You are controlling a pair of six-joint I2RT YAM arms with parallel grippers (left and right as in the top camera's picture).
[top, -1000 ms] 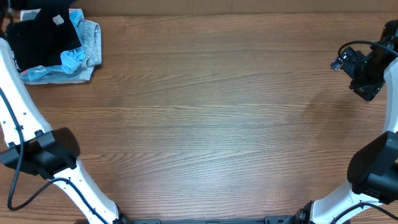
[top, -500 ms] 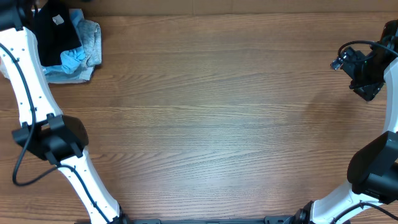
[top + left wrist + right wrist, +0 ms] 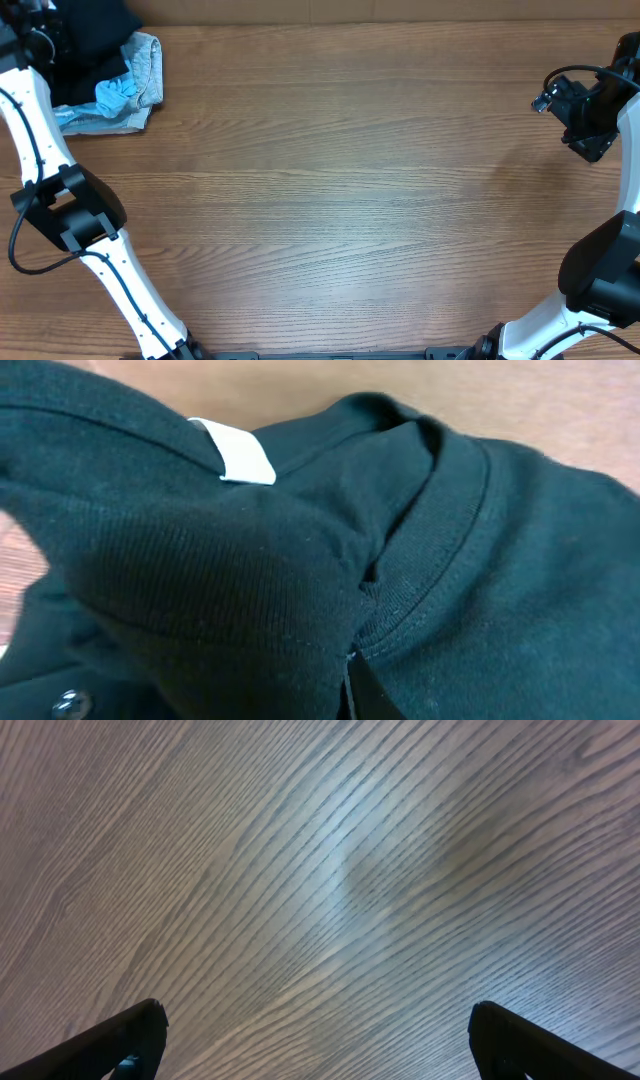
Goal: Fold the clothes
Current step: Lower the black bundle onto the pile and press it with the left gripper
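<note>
The clothes [image 3: 98,38], a black garment, lie bunched at the table's far left corner. My left gripper [image 3: 42,32] is at their left edge. In the left wrist view black fabric fills the frame, with the ribbed collar [image 3: 440,550] and a small white label [image 3: 240,455] showing. My left gripper [image 3: 350,665] is shut on a fold of the clothes just below the collar, and cloth covers most of its fingers. At the right edge of the table my right gripper [image 3: 585,112] hangs above the wood. It stands open [image 3: 318,1030] with only bare tabletop between its fingers.
A pale blue garment [image 3: 112,98] and a grey one [image 3: 148,66] lie partly under and beside the black one. The wooden table [image 3: 340,190] reaches to a back edge just beyond the pile. The white left arm [image 3: 35,130] runs along the left side.
My left arm has come down lower over the clothes. The black garment has shifted with it, and its white label no longer shows from overhead. The right arm has not moved.
</note>
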